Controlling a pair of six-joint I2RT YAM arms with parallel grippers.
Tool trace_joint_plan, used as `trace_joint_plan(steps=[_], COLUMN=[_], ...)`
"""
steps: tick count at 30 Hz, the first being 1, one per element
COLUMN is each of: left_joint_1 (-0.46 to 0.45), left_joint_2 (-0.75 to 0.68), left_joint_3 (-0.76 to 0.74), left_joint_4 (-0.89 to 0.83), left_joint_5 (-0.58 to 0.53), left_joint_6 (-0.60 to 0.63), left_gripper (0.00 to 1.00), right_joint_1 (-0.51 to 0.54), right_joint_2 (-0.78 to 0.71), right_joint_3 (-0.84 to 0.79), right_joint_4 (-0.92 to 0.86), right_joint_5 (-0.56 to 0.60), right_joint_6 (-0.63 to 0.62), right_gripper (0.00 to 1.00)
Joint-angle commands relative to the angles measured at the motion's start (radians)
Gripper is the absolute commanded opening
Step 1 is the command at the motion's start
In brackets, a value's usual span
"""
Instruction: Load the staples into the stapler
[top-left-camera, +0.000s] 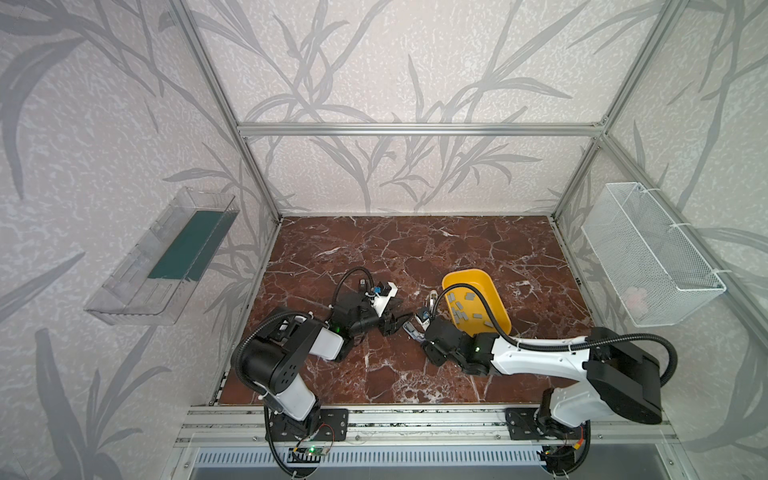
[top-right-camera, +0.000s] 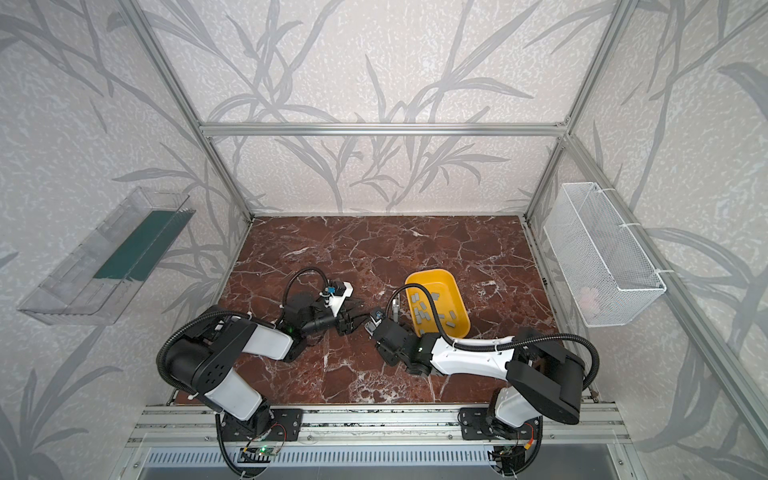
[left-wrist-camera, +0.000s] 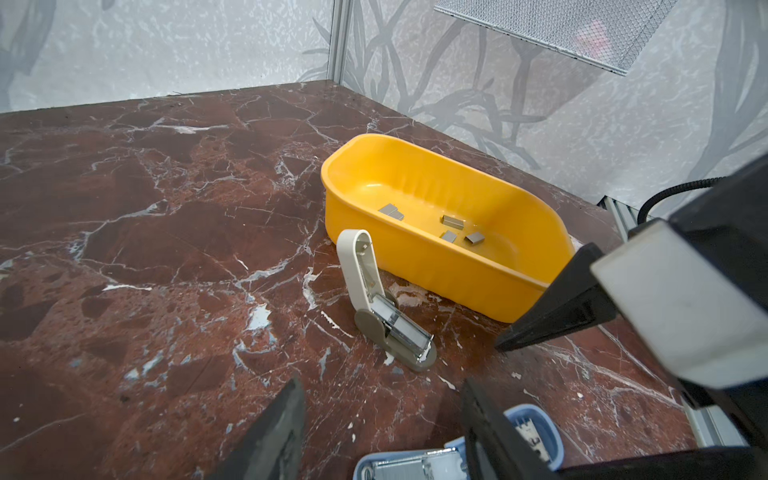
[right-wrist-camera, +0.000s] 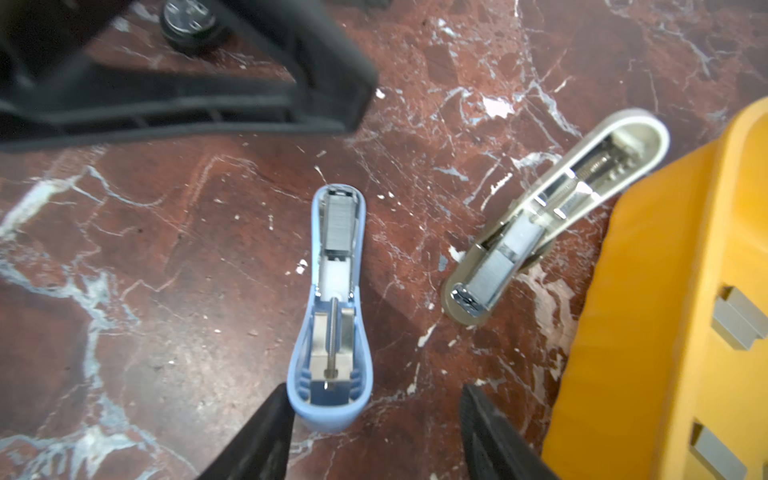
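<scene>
**Blue stapler ahead, staples aside**

My right gripper (right-wrist-camera: 376, 415) stood spread and empty. The blue stapler (right-wrist-camera: 332, 299) lay open just ahead, its long axis running straight away from me and its near end beside one fingertip. The staples (right-wrist-camera: 735, 320) sat in the yellow tray (right-wrist-camera: 648, 291) to one side, beyond the beige stapler (right-wrist-camera: 540, 232). My left gripper (left-wrist-camera: 382, 399), also spread, was farther from them. Both top views showed little of either stapler.

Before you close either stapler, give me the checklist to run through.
1. Small blue plastic stapler lying open: ok.
2. Grey staple strip in its channel: ok.
3. Beige plastic stapler open, second strip inside: ok.
4. Left fingers open, empty: ok.
5. Right fingers open, empty: ok.
6. Spare grey metal strips in yellow plastic tray: ok.
</scene>
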Motion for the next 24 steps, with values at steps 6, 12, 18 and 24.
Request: trace_joint_plan(steps=[6,12,18,24], left_joint_1=[-0.019,-0.066,-0.101,-0.113], left_joint_2=[-0.049,-0.028,0.012,0.043], left_joint_3=[-0.051,-0.053,-0.049,-0.038], left_joint_4=[0.002,-0.001,-0.001,-0.043], left_joint_5=[0.016,-0.006,-0.022,-0.049], left_joint_6=[-0.015,-0.013,0.002,0.051], left_gripper=[0.57,0.55,0.54,0.51], right_joint_1=[-0.053,-0.084,-0.117,-0.161], right_joint_2=[0.011,0.008,0.024,0.035], right_joint_3=[-0.026,-0.019,-0.005,0.004], right_joint_4=[0.054,0.054,0.053,0.055], right_joint_5=[0.029,0.062,0.056,0.037], right_joint_6=[-0.006,0.010,0.035,0.064], right_gripper=[0.64,0.64,0.60,0.53])
